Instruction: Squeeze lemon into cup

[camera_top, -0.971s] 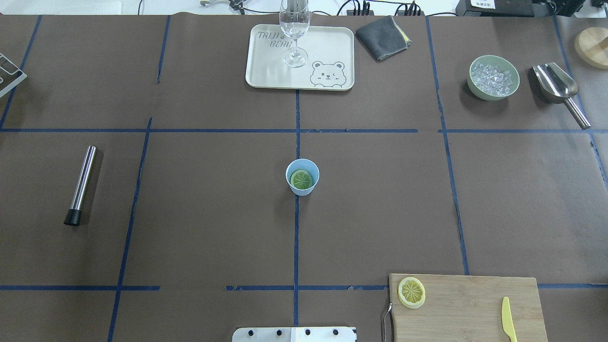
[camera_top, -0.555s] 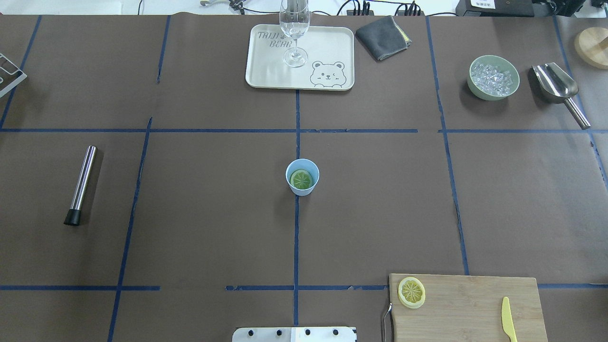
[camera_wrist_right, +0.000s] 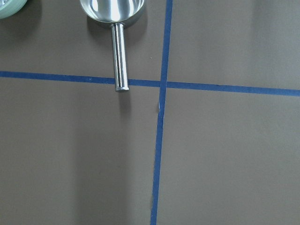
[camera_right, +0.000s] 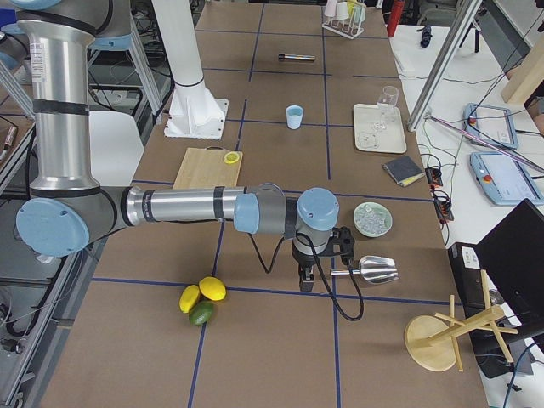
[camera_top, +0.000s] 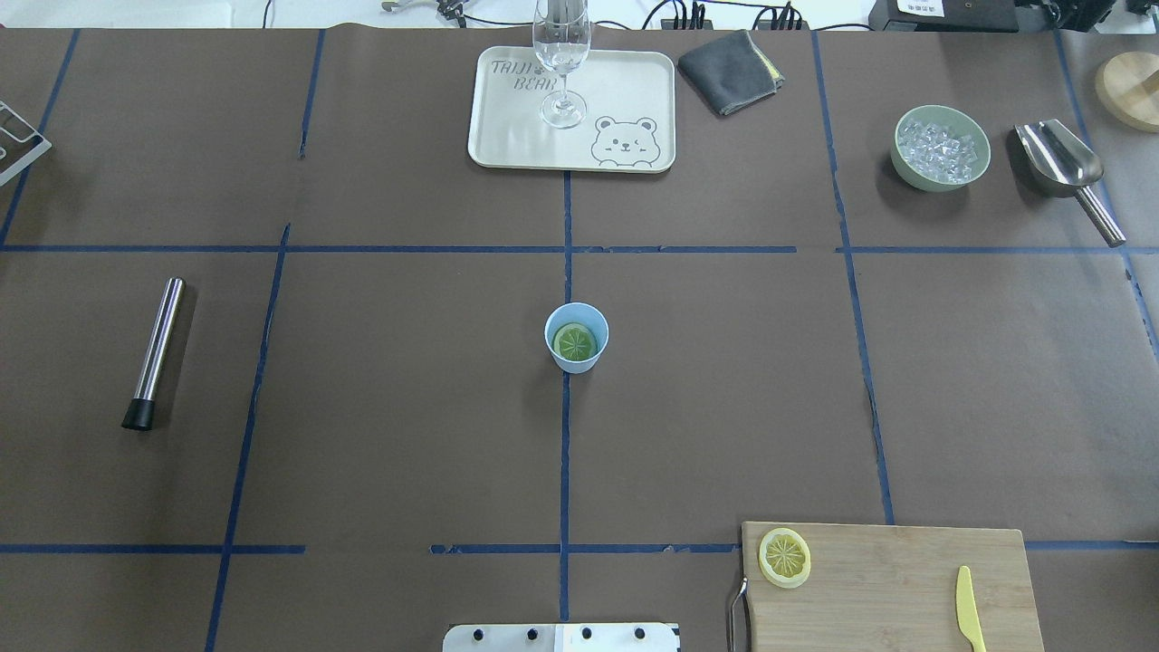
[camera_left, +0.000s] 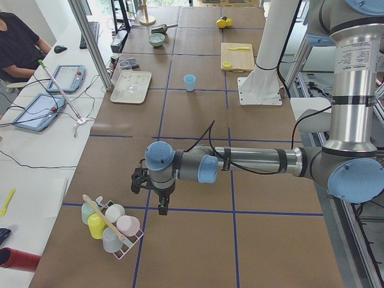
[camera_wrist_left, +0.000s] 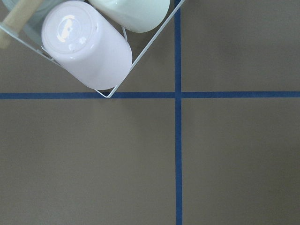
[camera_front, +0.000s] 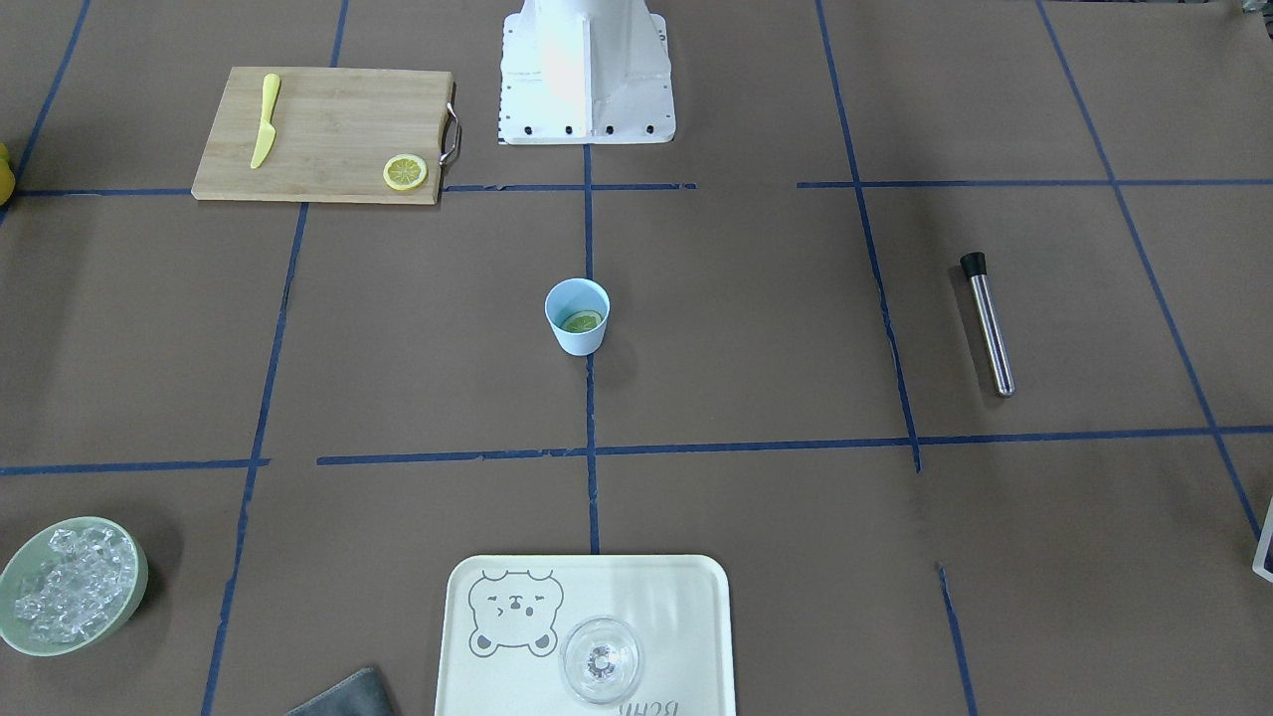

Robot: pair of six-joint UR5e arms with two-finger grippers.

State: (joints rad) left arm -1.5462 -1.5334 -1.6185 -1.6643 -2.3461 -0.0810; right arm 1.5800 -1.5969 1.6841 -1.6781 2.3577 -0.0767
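The overhead view looks forward and steeply down on the table (camera_top: 362,407) from behind the robot, with the cup (camera_top: 576,338) near its middle and the tray (camera_top: 525,136) beyond it. The front-facing view looks down from the opposite side, so there the tray lies nearer than the cup and the robot base (camera_front: 587,99) beyond it. These two views share the cup, the tray and the cutting board (camera_top: 887,589). Each side view looks along the table from one end, with the cup small and far. Both wrist views point straight down, close to the table and well away from the cup, the left over a pale pink tumbler (camera_wrist_left: 86,44) and the right over a metal scoop (camera_wrist_right: 118,51).
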